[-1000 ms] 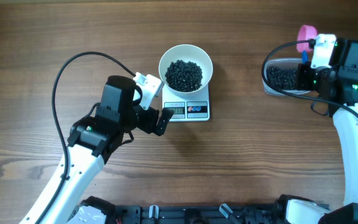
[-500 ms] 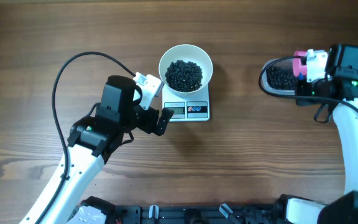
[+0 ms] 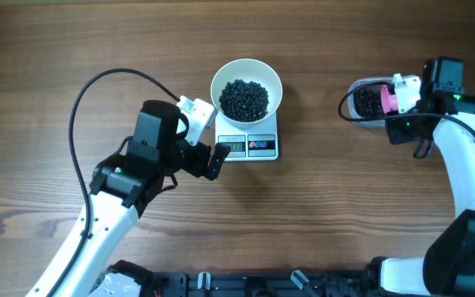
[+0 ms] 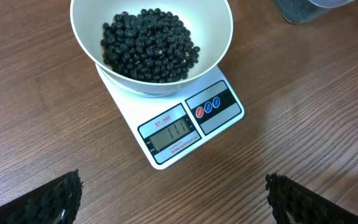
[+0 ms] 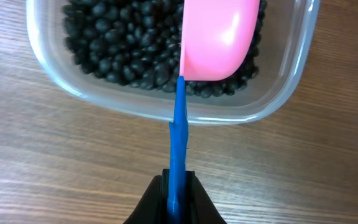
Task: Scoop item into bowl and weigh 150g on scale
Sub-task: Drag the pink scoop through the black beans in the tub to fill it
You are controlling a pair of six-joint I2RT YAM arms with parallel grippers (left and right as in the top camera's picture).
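A white bowl (image 3: 246, 89) (image 4: 216, 43) holding a heap of black beans (image 3: 245, 98) (image 4: 148, 43) stands on the white scale (image 3: 250, 146) (image 4: 191, 127), whose display is lit. My left gripper (image 3: 207, 144) (image 4: 173, 202) hovers open just in front of the scale, with nothing between its fingers. At the right, my right gripper (image 3: 398, 111) (image 5: 178, 196) is shut on the blue handle (image 5: 179, 143) of a pink scoop (image 3: 387, 99) (image 5: 219, 37). The scoop's cup sits tilted on its side over the beans (image 5: 123, 50) in a clear plastic tub (image 3: 368, 103) (image 5: 166, 109).
Bare brown wooden tabletop (image 3: 320, 214) surrounds the scale and tub. A black cable (image 3: 97, 91) loops off the left arm. The arms' bases run along the front edge.
The right arm has swung the pink scoop from behind the tub's far right edge leftward and down into the tub. The left arm, bowl and scale are unmoved.
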